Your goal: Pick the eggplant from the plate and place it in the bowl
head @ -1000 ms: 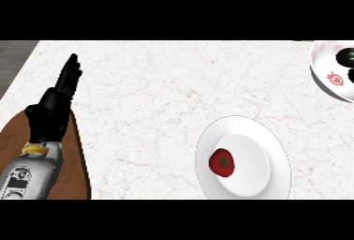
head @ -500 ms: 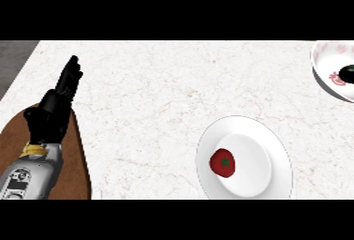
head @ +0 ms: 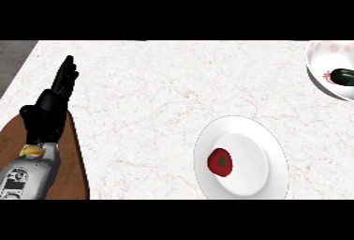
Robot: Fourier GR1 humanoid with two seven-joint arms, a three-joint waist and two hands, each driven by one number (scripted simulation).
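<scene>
A white marble-patterned counter top (head: 159, 93) fills the head view. By the counter's right edge, toward the far corner, a white bowl with pink markings inside (head: 319, 61) is partly cut off by the view. A dark, glossy green-black eggplant (head: 342, 75) lies inside that bowl against its right side, and only part of it shows.

Toward the counter's near edge, right of the middle, sits a round white plate (head: 266, 140). On its left half rests a red tomato with a small green stem mark (head: 220, 161), the only thing on the plate. The plate and the bowl are well apart, with bare counter between them, and nothing stands in that stretch.

Along the counter's left edge the robot's black left hand (head: 52, 105) shows above its grey forearm (head: 27, 173). The fingers are straight and held together, pointing toward the far edge, and they hold nothing. The hand is well apart from both the plate and the bowl. Beneath the forearm, at the near left corner, a brown rounded wooden surface (head: 72, 159) lies partly covered by the arm.

The right hand does not show anywhere in the view.
</scene>
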